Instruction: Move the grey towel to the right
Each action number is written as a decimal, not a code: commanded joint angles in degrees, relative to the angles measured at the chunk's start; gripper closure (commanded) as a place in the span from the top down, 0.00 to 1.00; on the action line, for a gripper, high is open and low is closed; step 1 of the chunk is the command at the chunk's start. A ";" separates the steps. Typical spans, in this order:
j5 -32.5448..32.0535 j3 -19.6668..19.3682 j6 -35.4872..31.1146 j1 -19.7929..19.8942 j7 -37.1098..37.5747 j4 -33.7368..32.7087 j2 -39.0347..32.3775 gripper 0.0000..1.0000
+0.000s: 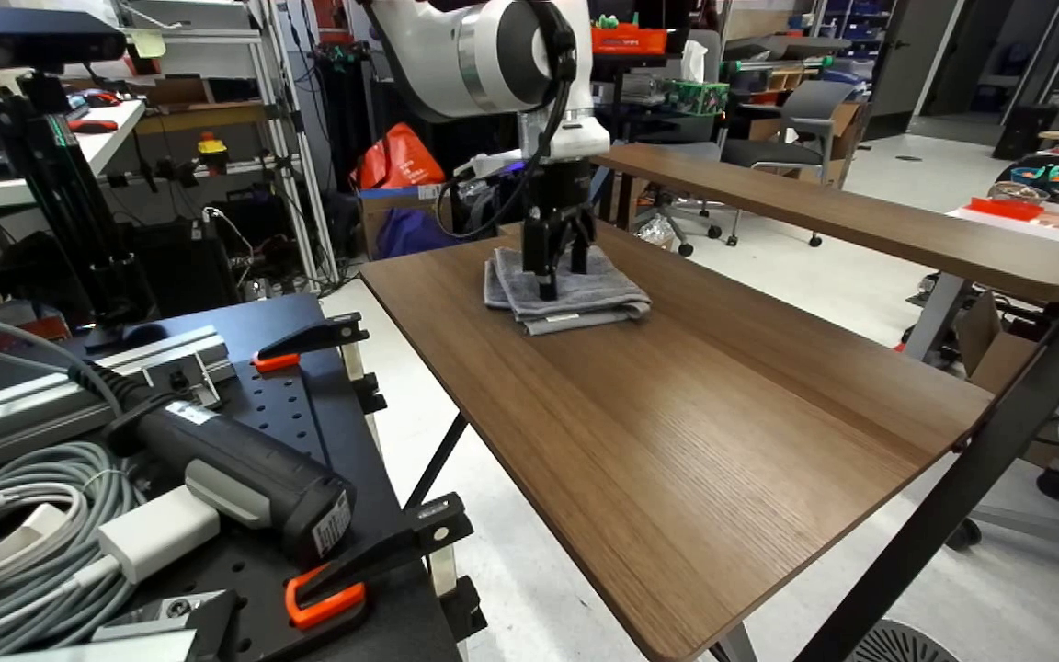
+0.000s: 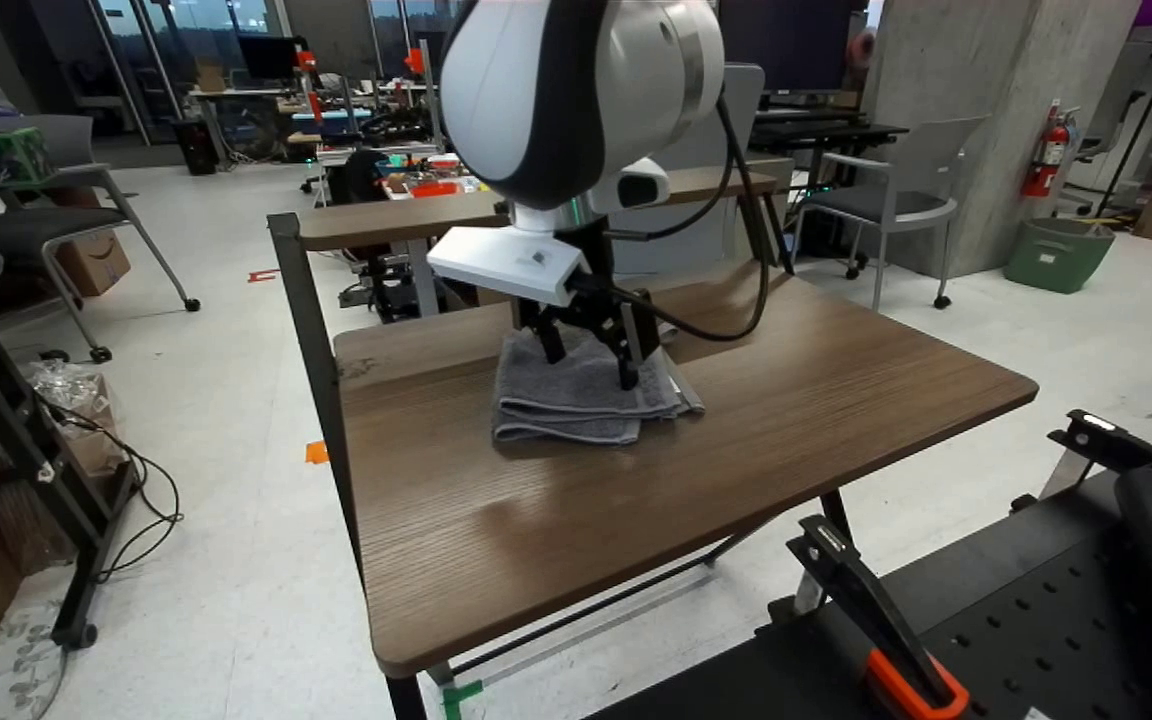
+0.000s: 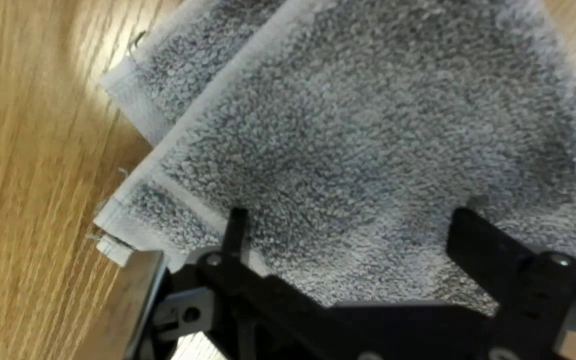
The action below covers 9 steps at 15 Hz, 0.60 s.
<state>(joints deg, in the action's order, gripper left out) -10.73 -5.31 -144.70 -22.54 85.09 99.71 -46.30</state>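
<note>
Two black fingers [image 3: 485,250] point down, parted wide, tips at the surface of one grey towel [image 3: 368,140] (folded, its layered edges slightly fanned out). The towel lies beneath them on one brown counter [image 1: 723,441], near its far end in an exterior view. Above rises one white-and-black robot arm [image 1: 493,69]. Farther out, two black-and-orange clamps [image 1: 318,336] sit at the edge of one separate dark bench [image 1: 267,317].

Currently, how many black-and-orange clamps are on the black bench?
2: in an exterior view, a nearer clamp and a farther clamp along its edge; more may be hidden.
</note>
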 commanded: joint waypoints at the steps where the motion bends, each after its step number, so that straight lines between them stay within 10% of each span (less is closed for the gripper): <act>1: 2.68 -1.22 2.33 3.60 -0.51 -2.15 -2.37 1.00; 9: 10.04 -1.94 6.42 14.78 -2.12 -3.36 -3.39 1.00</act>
<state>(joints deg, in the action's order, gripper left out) -3.85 -7.59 -140.27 -10.93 84.59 98.80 -47.57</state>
